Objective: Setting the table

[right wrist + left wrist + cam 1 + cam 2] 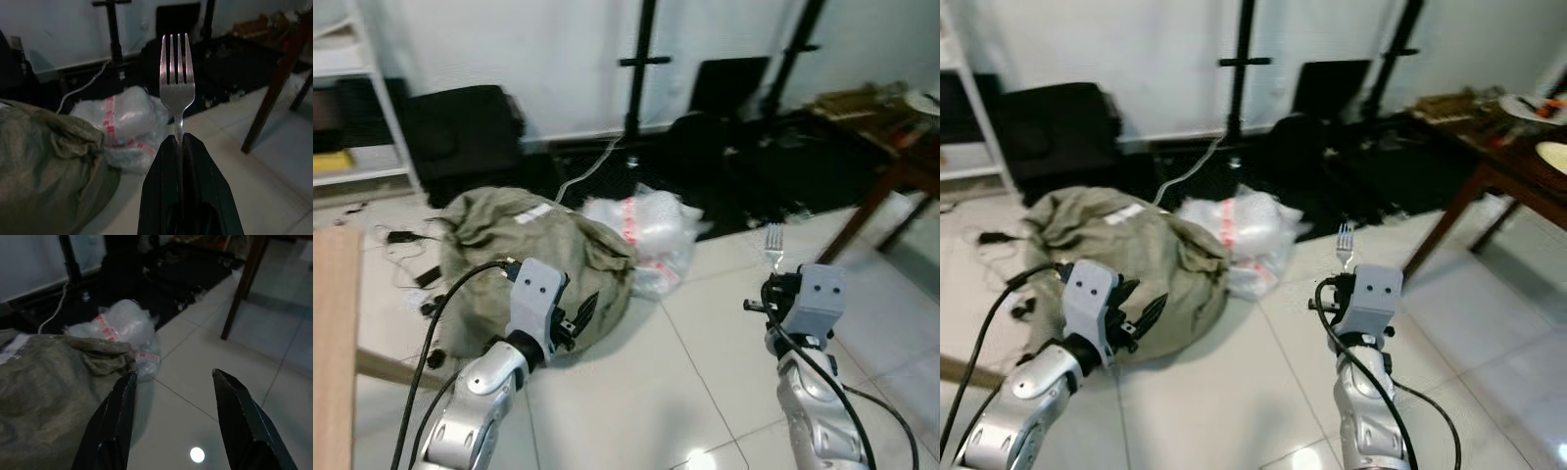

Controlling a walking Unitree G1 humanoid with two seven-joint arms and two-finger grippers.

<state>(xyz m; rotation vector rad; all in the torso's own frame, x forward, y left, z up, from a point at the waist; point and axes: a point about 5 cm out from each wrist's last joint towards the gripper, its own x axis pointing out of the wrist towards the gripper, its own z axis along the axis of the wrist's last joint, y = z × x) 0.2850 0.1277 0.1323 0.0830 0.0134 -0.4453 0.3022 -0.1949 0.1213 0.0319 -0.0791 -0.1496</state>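
My right gripper (178,144) is shut on the handle of a silver fork (177,83), whose tines point forward ahead of the fingers. In the left eye view the fork (773,245) shows just above my right gripper (771,286), held over the tiled floor. My left gripper (171,377) is open with nothing between its fingers, hanging over the floor beside an olive cloth sack (524,255). A dark wooden table (1518,162) with plates on it stands at the far right, well beyond the fork.
A clear plastic bag (646,235) with red print lies against the sack. Black cases and stand poles (641,69) line the back wall. A white shelf unit (357,108) is at the left, a light wooden surface (333,333) at the near left. Cables trail on the floor.
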